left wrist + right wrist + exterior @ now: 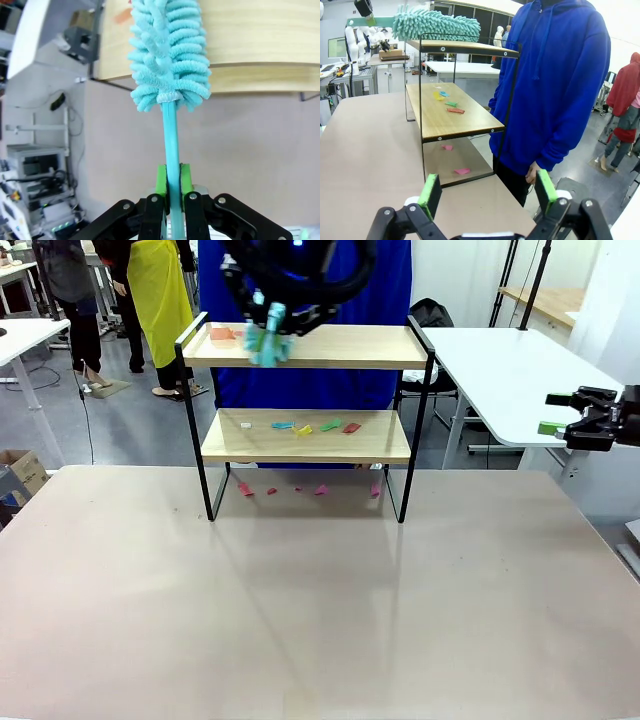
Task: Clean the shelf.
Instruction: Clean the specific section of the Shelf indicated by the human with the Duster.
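While the shelf (385, 447) stands at the far middle of the table (300, 620), just in front of a person in a blue hoodie (555, 75), the left gripper (173, 181) comes over it from above, its green pads clenched on the thin handle (171, 140) of a fluffy teal duster (170, 55). Gripping low on the handle leaves the whole head free to lie across the top board (350, 346), where an orange scrap (222, 333) sits near the left end, probably the thing to be swept off. Coloured paper scraps (305, 427) lie on the lower board (235, 447), and pink ones (320, 490) on the table beneath (likely a later part of the job). The right gripper (488, 194) hangs off to the right, well apart from the shelf, jaws spread wide and empty, seemingly parked so the duster has room to sweep.
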Robot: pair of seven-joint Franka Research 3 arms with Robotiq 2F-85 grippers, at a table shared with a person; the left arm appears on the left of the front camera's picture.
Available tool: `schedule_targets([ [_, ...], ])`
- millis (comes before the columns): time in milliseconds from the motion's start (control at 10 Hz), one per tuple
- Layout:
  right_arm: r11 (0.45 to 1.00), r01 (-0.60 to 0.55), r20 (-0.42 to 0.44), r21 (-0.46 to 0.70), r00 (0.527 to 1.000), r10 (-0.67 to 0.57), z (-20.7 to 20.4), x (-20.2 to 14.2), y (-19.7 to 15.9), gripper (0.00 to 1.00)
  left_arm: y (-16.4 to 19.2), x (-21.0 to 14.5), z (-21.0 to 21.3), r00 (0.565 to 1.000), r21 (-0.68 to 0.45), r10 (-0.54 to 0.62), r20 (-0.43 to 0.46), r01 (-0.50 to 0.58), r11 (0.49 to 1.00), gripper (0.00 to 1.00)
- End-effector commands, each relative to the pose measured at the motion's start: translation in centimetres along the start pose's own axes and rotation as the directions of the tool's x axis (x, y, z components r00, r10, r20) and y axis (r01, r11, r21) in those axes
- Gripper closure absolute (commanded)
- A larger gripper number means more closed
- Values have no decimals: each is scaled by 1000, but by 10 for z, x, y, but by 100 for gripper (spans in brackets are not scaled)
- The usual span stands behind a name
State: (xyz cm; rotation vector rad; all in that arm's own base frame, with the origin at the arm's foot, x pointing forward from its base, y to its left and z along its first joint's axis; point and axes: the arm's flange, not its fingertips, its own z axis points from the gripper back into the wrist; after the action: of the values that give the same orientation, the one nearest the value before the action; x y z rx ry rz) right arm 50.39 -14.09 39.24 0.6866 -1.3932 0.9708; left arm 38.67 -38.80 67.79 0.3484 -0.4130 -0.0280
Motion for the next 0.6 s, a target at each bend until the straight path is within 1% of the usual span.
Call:
schedule_targets([
  [0,1000,-5,2,0,1000,5,-1,3,0,0,29,-16,-20,999,97,-36,-6,36,995,87],
  [100,1000,-5,2,0,1000,5,-1,3,0,0,42,-18,-33,998,164,-67,-15,69,984,87],
  [200,1000,-5,2,0,1000,5,-1,3,0,0,54,-21,-40,994,228,-105,5,102,968,87],
  [300,1000,-5,2,0,1000,5,-1,3,0,0,67,-22,-42,990,235,-137,19,129,964,87],
  [500,1000,-5,2,0,1000,5,-1,3,0,0,86,-31,-43,991,240,-132,30,121,963,87],
])
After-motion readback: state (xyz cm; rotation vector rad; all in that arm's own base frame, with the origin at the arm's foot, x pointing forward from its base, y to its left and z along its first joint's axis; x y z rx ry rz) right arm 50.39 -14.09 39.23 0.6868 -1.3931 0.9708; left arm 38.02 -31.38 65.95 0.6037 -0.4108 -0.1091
